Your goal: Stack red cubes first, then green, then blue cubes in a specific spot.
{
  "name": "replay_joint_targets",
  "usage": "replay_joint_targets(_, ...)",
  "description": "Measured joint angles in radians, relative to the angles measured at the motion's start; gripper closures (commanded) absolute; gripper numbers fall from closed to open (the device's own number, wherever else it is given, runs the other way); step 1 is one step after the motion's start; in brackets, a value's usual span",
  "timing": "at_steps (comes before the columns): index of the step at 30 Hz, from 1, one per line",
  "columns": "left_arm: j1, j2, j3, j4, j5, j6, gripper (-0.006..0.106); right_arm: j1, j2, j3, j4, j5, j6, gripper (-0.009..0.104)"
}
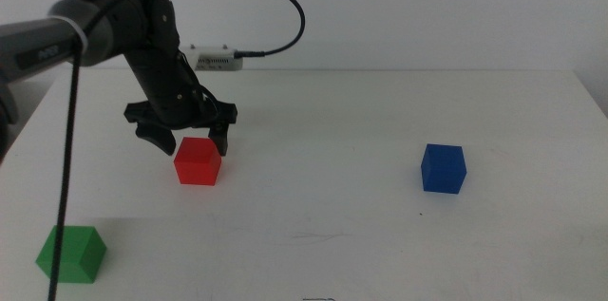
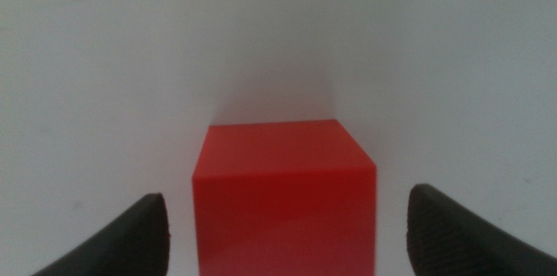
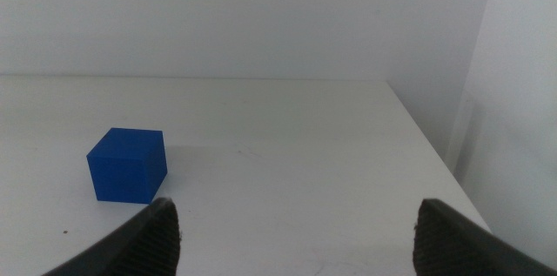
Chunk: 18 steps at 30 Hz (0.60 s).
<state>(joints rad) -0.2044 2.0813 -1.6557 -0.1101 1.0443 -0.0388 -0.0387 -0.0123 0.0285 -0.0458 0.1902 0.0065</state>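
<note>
The red cube [image 1: 198, 160] rests on the white table left of centre. My left gripper [image 1: 183, 136] hovers open just above and behind it, one jaw to each side without touching. In the left wrist view the red cube [image 2: 285, 196] sits between my left gripper's [image 2: 287, 237] spread jaws. At the front left corner lies the green cube [image 1: 70, 253]. Over on the right stands the blue cube [image 1: 444, 168]. The right wrist view shows the blue cube [image 3: 127, 164] beyond my right gripper [image 3: 296, 232], which is open and holds nothing; that arm is out of the middle view.
The white box [image 1: 217, 57] with a black cable plugged in is the wrist camera fixed to the left arm. The cable loops over the arm. The table's right edge [image 3: 431, 150] runs close to the right gripper.
</note>
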Motion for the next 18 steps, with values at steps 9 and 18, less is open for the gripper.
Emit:
replay_joint_targets(9,0.000,0.045,0.000,0.000,-0.002,0.006,0.031,0.000,0.000,0.000,0.000,0.000,0.000,0.022)
replay_joint_targets(18,0.000,0.045,0.000,0.010,0.012,0.010,0.099,0.000,0.000,0.000,0.000,0.000,0.000,0.022)
